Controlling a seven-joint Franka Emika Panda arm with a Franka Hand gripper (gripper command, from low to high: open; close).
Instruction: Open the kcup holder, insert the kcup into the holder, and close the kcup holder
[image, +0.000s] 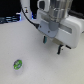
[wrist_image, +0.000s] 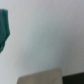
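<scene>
Green-topped kcup lying alone on pale worktop, well apart from tool hanging above; tool fingers seemingly apart, clamped on nothing.

A pale, near-white table filling most of the exterior view, its surface smooth and plain. Lying directly on it, toward the exterior view's lower left: the kcup, small and round, bright green top facing up, a faint shadow beside it. Well apart from the pod, across the bare tabletop toward the exterior view's right, a soft shadow on the surface. In the wrist view, the same pale surface, blurred, a tan strip at one edge, too indistinct to identify.
</scene>
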